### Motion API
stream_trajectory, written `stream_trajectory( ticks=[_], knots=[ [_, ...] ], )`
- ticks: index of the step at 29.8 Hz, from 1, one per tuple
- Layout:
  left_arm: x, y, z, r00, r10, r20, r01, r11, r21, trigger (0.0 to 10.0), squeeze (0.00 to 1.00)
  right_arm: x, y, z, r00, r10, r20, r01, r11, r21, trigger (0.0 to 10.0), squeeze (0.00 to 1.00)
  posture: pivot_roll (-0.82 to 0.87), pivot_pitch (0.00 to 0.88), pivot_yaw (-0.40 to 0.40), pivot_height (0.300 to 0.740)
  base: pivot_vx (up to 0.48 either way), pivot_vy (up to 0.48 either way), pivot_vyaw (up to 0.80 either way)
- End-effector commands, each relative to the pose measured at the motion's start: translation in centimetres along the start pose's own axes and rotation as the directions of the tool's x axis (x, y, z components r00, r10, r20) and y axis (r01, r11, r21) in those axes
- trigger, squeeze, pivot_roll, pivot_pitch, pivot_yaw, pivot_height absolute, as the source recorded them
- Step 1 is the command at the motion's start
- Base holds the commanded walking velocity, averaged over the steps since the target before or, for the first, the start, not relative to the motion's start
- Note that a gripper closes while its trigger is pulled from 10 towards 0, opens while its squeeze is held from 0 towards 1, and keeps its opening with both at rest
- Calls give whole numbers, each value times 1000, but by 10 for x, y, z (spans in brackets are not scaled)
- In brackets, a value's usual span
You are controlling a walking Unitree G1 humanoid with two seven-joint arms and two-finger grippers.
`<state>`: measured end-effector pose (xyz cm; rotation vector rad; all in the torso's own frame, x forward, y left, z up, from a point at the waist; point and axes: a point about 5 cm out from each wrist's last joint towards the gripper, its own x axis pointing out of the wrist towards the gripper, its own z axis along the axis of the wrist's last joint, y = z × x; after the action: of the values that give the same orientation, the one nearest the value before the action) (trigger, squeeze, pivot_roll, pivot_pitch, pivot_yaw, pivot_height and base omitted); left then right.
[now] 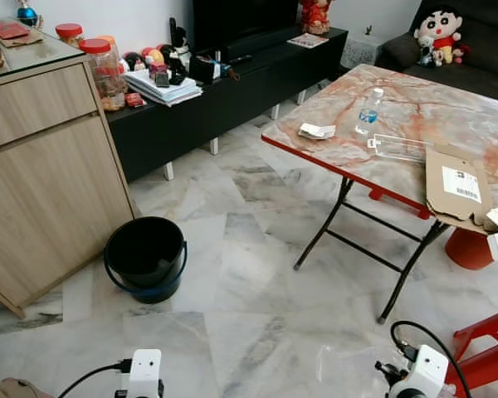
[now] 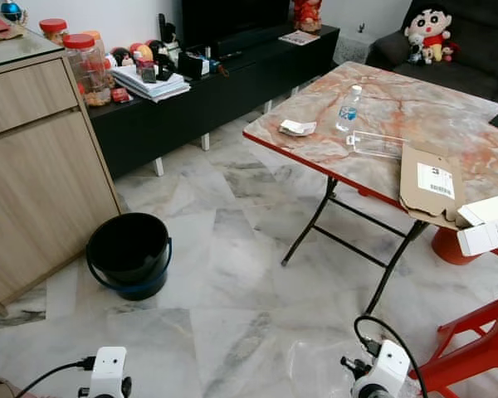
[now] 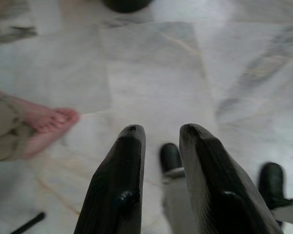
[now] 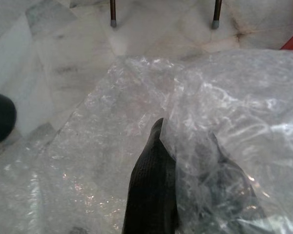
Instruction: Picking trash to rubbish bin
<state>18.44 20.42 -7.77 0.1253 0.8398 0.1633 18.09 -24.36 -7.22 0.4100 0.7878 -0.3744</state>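
Right gripper [image 4: 185, 161] down low, fingers clamped on bubble wrap [image 4: 136, 122], sheet draped over them, just above floor. Left gripper [image 3: 158, 156] idle, fingers apart, empty. Bin [image 1: 145, 257] well apart on left, by cabinet [image 1: 50, 166]. Carry step. Next: turn left, walk wrap to bin, let go over mouth.

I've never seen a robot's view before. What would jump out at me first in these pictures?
Probably the black bucket standing on the pale marble floor beside a wooden cabinet, and the marble-patterned folding table to its right, strewn with a water bottle, a clear plastic tray and flattened cardboard. Close up, the right tool is shut on a crinkly sheet of clear plastic wrap, while the left tool hangs open above the floor near a person's bare foot.
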Motion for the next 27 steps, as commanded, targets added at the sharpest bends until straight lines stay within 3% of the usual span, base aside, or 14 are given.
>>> stream_trajectory(
  ticks=[1,8,19,21,23,27],
  knots=[
    [0,5,-1,1000,12,6,-12,1000,15,10000,0,0,2,-2,1000,-1,-5,1,1000,-20,10000,0,-172,0,-63,740,0,0,0],
    [-2,9,-7,1000,23,-14,-23,1000,16,10000,0,0,5,-7,1000,6,-17,-7,1000,-21,10000,0,-167,0,-59,740,0,0,0],
    [-1,-10,-1,1000,-27,-5,27,1000,2,10000,0,0,11,-9,999,31,-26,-33,999,-41,10000,0,-172,0,-67,740,0,0,0],
    [-1,-13,0,999,-43,-8,43,999,15,10000,0,1,14,-11,998,48,-39,-51,996,-75,10000,0,-173,0,-68,740,0,0,0],
    [-1,-23,1,996,-90,-8,91,993,73,10000,0,0,22,-21,992,83,-100,-103,971,-214,10000,0,-170,0,-68,740,0,0,0],
    [-1,-27,2,994,-105,-4,105,990,91,10000,0,-1,25,-26,988,88,-127,-120,953,-277,10000,0,-171,0,-69,740,0,0,222]
  ],
)
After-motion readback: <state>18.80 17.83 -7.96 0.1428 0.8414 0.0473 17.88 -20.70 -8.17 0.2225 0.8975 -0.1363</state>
